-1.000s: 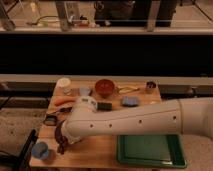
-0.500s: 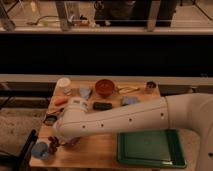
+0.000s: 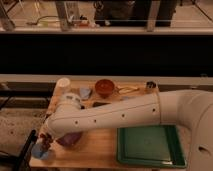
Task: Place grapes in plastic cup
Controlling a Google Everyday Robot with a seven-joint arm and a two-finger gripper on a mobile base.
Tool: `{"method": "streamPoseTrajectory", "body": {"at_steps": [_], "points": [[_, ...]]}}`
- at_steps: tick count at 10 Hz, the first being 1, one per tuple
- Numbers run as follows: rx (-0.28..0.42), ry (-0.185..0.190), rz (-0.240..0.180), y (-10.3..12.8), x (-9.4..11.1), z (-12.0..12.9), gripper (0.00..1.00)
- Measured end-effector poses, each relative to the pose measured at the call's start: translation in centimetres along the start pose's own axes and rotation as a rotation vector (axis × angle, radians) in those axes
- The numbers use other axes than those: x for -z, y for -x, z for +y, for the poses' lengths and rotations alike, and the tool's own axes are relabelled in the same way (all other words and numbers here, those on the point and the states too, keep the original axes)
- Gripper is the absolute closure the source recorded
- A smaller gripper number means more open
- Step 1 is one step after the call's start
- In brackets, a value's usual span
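Down at the table's (image 3: 100, 146) front left corner, the claw (image 3: 45, 137) hangs just over the light-blue cup (image 3: 38, 153). The dark grapes (image 3: 47, 144) sit at its tip, above the cup's mouth. The claw grips them.

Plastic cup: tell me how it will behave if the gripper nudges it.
The plastic cup looks small and short: probably light, likelier to slide than tip. It sits by the table's near edge, so a push could send it off. The gripper hangs right above it.
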Motion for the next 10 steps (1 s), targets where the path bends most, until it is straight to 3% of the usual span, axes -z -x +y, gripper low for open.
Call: {"method": "streamPoseTrajectory", "body": {"at_steps": [3, 10], "points": [[0.012, -0.012, -0.021, 1.2, 0.0, -0.6, 0.98], [0.067, -0.060, -0.129, 4.4, -2.3, -1.8, 0.98]]}}
